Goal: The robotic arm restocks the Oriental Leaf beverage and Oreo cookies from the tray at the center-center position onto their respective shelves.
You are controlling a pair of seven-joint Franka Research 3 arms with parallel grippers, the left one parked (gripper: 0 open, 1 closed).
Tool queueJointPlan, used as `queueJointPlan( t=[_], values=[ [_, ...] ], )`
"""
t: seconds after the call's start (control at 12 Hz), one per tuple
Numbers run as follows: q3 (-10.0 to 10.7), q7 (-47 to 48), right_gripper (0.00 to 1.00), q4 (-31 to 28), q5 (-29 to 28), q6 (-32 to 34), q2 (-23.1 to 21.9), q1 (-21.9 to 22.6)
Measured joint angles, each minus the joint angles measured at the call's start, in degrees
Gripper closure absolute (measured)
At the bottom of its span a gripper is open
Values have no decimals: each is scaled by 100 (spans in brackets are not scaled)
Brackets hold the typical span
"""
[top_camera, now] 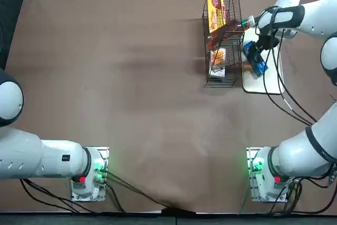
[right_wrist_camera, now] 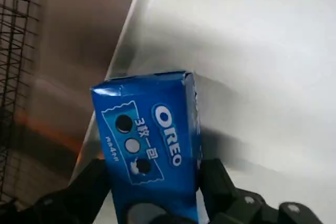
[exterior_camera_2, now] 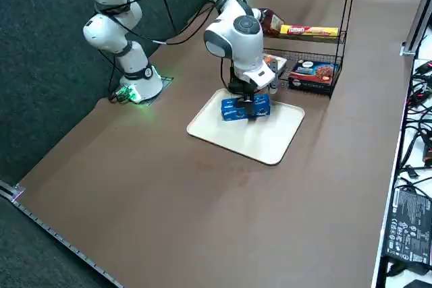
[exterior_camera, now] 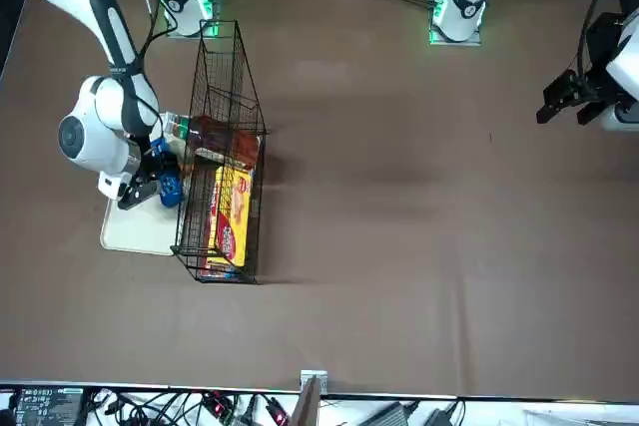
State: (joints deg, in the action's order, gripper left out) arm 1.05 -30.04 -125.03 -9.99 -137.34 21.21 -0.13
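My right gripper point(exterior_camera_2: 246, 101) is open around the blue Oreo cookies point(exterior_camera_2: 244, 107), with the pack on the white tray point(exterior_camera_2: 256, 138). In the wrist view both black fingers point(right_wrist_camera: 90, 186) are at the sides of the Oreo cookies point(right_wrist_camera: 149, 140), and the tray point(right_wrist_camera: 252, 51) lies just below with the pack's shadow on it. The Oriental Leaf beverage point(top_camera: 234, 27) lies on an upper tier of the black wire shelves point(top_camera: 221, 75), its white cap towards the tray. From the front, the Oreo cookies point(exterior_camera: 166, 183) lie beside the shelves point(exterior_camera: 225, 47).
Yellow-and-red snack packs point(exterior_camera: 232, 214) fill part of the rack, and a dark red box point(exterior_camera_2: 314, 72) sits on its lowest tier. The rack stands right next to the tray's edge. Brown table surface point(top_camera: 131, 88) spreads out to the left.
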Motion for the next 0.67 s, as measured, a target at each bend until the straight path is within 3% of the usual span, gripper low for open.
queueJointPlan(
  t=[0.17,0.42,0.67],
  values=[
    [0,-1,3,-8,2,-43,24,0],
    [31,-1,32,0,15,-50,-16,-7],
    [47,-4,40,18,16,-39,-45,-24]
  ],
)
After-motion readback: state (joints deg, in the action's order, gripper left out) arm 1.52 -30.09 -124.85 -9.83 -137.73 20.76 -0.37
